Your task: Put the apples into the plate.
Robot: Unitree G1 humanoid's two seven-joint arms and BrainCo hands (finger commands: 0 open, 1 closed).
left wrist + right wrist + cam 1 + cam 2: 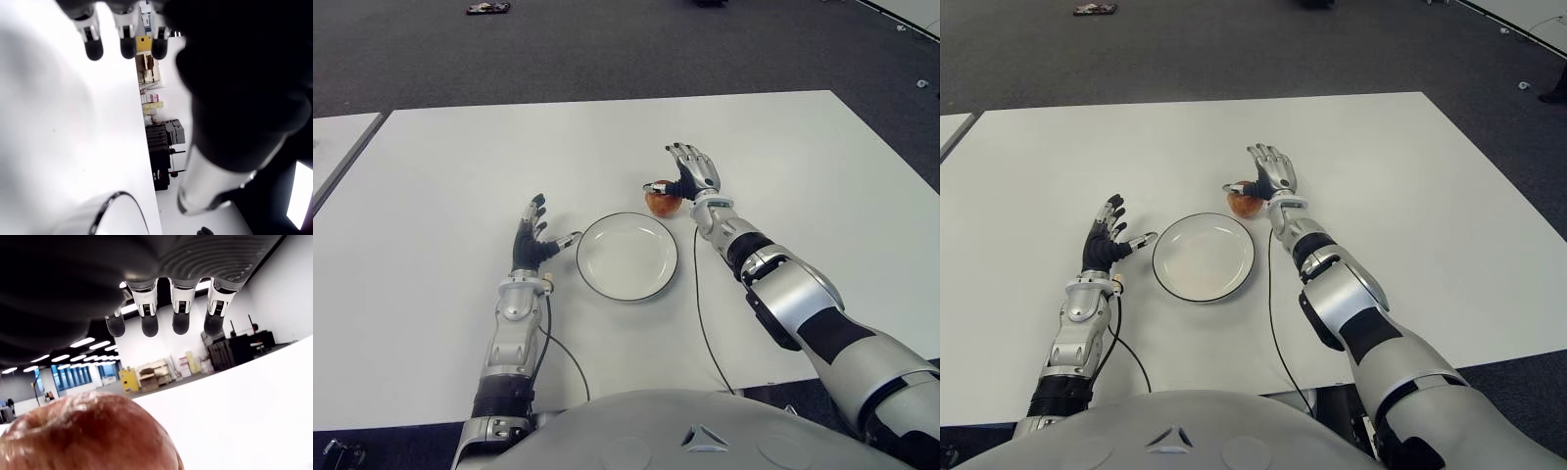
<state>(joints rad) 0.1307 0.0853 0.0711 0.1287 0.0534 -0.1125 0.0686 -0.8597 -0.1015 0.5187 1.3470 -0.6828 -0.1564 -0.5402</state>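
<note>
1. White table (460, 176) carries a white plate (626, 257) with a dark rim; the plate holds nothing.
2. One red apple (662, 201) sits on the table just beyond the plate's far right edge, outside the rim. No other apple is in view.
3. Right hand (690, 174) is at the apple, on the side of it away from the plate. Its four fingers (180, 316) are stretched out straight, side by side and not curled, reaching past the apple over the table.
4. In the right wrist view the apple fills the lower part of the frame, close under the palm, and the fingertips stand clear of it with open space between. The thumb shows near the top of the apple in the eye views; contact there cannot be judged. The hand is not closed around the fruit.
5. Left hand (532, 239) shows to the left of the plate, close to its rim. Its fingers (93, 48) are extended and slightly fanned, holding nothing; the thumb points toward the plate.
6. Left wrist view shows part of the plate's dark rim beside that hand, on the bare tabletop.
7. A thin black cable (705, 333) runs across the table beside each forearm.
8. Grey carpet (607, 49) lies beyond the far table edge.
</note>
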